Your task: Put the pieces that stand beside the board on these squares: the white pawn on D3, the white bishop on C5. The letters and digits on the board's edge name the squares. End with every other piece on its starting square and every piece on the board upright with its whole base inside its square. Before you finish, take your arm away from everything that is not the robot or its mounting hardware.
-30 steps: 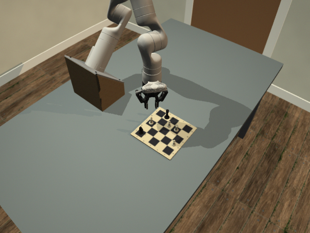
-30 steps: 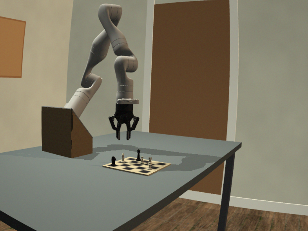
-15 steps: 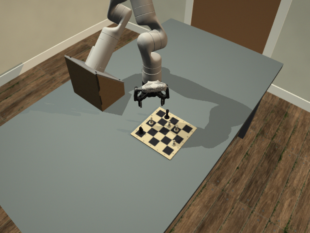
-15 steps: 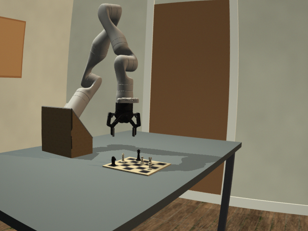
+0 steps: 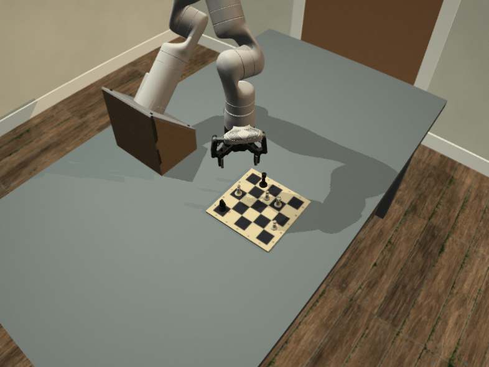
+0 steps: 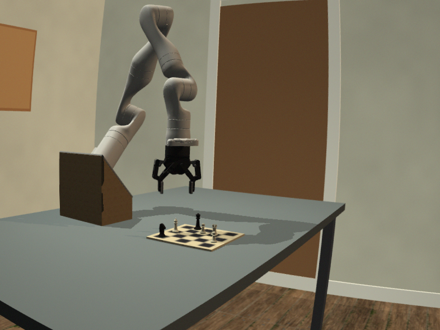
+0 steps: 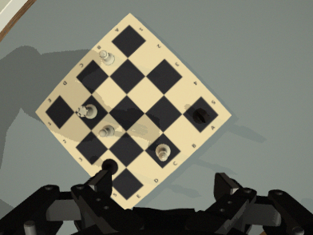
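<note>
The small chessboard point(image 5: 258, 209) lies on the grey table. The white bishop point(image 5: 237, 191) stands upright on a dark square in the board's edge row nearest the arm; it also shows in the wrist view point(image 7: 162, 151). A white pawn point(image 5: 267, 195) stands upright on a light square near the board's middle, also in the wrist view point(image 7: 107, 132). My gripper point(image 5: 239, 162) is open and empty, well above the table just behind the board's back edge. It also shows in the exterior view point(image 6: 176, 191) and the wrist view point(image 7: 162, 185).
Also on the board are a black knight point(image 5: 223, 204) in the left corner, a tall black piece point(image 5: 263, 179) near the back corner, a white crowned piece point(image 5: 278, 201) and a second white pawn point(image 5: 274, 225). A brown wedge-shaped box point(image 5: 148, 132) stands at the arm's base.
</note>
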Robot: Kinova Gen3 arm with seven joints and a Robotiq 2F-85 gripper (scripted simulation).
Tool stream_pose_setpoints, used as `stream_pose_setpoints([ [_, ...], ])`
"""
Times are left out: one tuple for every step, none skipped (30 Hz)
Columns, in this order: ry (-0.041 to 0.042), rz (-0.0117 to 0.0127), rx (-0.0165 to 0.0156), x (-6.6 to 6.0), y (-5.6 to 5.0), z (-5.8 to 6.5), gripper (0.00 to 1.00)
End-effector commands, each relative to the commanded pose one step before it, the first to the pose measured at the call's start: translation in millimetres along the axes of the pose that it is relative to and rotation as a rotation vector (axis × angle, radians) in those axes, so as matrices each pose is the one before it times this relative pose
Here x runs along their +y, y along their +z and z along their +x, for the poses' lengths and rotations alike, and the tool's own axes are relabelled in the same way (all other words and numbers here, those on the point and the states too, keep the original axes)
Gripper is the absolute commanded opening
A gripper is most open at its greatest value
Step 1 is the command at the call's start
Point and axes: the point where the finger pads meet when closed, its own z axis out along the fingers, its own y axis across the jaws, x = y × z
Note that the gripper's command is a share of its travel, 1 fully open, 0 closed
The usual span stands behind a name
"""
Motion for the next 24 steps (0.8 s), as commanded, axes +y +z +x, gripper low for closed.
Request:
stream_pose_setpoints([
  [0.00148,0.00159,0.00817,0.03,-8.56,2.42,1.00],
  [0.00000,0.00000,0.00000,0.00,-3.31,0.00,1.00],
  [0.00000,0.00000,0.00000,0.00,-3.66,0.00,1.00],
  [0.00000,0.00000,0.00000,0.00,-3.95,0.00,1.00],
  [0.00000,0.00000,0.00000,0.00,-4.18,0.00,1.00],
  [0.00000,0.00000,0.00000,0.00,-4.34,0.00,1.00],
  [0.00000,0.00000,0.00000,0.00,-4.42,0.00,1.00],
  [0.00000,0.00000,0.00000,0.00,0.00,0.00,1.00],
  [0.00000,0.00000,0.00000,0.00,0.00,0.00,1.00],
  [0.00000,0.00000,0.00000,0.00,-4.42,0.00,1.00],
  [0.00000,0.00000,0.00000,0.00,-4.34,0.00,1.00],
  [0.00000,0.00000,0.00000,0.00,-4.19,0.00,1.00],
  [0.00000,0.00000,0.00000,0.00,-3.97,0.00,1.00],
  [0.00000,0.00000,0.00000,0.00,-3.67,0.00,1.00],
  [0.00000,0.00000,0.00000,0.00,-3.32,0.00,1.00],
  [0.00000,0.00000,0.00000,0.00,-2.93,0.00,1.00],
  [0.00000,0.00000,0.00000,0.00,-2.50,0.00,1.00],
  [0.00000,0.00000,0.00000,0.00,-2.05,0.00,1.00],
  [0.00000,0.00000,0.00000,0.00,-1.59,0.01,1.00],
  [0.00000,0.00000,0.00000,0.00,-1.16,0.00,1.00],
  [0.00000,0.00000,0.00000,0.00,-0.76,0.00,1.00],
  [0.00000,0.00000,0.00000,0.00,-0.42,0.00,1.00],
  [0.00000,0.00000,0.00000,0.00,-0.17,0.00,1.00],
  [0.00000,0.00000,0.00000,0.00,-0.03,0.00,1.00],
])
